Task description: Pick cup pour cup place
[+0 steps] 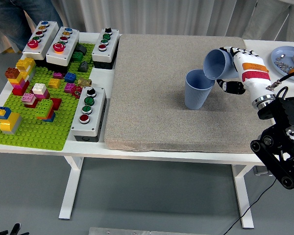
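A blue cup [198, 90] stands upright on the grey mat [152, 88], right of its middle. My right hand [235, 68] is shut on a second blue cup [216, 64], tipped on its side with its mouth facing left and down over the standing cup's rim. Its lower lip sits just at that rim. No contents show inside either cup. My left arm is out of the picture but for the fingertips at the bottom left corner.
A green brick baseplate [34, 132] with several loose bricks fills the table's left side, ringed by button boxes [88, 112]. A blue plate [286, 55] with small parts sits at the far right. A person stands at the top left corner.
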Robot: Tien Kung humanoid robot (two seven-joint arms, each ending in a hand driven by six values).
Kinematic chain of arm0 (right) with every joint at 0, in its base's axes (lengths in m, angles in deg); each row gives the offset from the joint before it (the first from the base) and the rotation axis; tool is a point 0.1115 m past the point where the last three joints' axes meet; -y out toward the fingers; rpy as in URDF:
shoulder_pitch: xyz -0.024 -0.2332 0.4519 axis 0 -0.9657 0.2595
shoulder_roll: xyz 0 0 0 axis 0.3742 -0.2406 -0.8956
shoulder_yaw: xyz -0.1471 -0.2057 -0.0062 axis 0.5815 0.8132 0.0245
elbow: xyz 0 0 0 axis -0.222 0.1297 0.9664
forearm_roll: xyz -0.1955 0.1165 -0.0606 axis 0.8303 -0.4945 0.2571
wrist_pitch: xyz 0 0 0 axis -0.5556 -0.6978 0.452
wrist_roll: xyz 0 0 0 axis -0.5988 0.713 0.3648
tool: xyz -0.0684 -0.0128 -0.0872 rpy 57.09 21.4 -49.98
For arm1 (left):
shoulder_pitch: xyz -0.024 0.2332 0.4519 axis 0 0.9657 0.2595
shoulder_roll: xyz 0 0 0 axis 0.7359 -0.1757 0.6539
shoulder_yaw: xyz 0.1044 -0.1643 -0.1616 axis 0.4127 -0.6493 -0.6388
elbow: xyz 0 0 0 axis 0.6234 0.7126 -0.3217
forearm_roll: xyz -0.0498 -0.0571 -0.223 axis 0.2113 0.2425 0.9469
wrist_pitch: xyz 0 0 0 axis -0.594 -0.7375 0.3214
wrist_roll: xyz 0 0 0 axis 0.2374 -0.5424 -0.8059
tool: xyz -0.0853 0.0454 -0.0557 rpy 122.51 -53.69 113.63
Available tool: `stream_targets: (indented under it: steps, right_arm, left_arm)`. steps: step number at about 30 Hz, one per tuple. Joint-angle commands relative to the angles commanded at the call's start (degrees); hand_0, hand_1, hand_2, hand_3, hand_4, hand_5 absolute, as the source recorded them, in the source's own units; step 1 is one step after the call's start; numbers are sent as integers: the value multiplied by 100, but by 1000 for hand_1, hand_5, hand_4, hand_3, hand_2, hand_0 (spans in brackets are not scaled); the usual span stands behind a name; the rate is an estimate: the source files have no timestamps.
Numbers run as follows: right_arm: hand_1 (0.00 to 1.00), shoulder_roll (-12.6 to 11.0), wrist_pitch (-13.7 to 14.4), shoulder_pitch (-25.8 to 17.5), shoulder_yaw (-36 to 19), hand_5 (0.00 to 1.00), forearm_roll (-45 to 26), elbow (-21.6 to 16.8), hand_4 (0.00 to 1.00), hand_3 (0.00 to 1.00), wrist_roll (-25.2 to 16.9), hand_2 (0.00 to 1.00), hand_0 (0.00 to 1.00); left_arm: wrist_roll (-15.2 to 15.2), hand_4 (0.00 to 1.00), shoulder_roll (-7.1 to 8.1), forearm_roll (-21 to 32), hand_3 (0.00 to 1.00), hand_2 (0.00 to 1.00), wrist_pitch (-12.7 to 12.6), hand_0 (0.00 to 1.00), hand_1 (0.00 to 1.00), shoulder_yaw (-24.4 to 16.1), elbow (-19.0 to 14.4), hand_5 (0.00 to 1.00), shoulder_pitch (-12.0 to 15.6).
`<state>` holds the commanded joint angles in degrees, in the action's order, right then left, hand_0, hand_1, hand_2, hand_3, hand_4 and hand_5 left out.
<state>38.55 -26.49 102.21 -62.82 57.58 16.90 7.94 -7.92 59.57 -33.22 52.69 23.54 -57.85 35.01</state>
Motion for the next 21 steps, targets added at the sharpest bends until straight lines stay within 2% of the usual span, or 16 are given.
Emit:
stream_targets:
  steps: [21]
  right_arm:
    - [727, 2, 83, 20, 114, 252, 49, 33, 743, 691, 95, 609, 905]
  left_arm:
    - [-2, 473, 4, -33, 658, 729, -4, 714, 649, -34, 0, 978, -8]
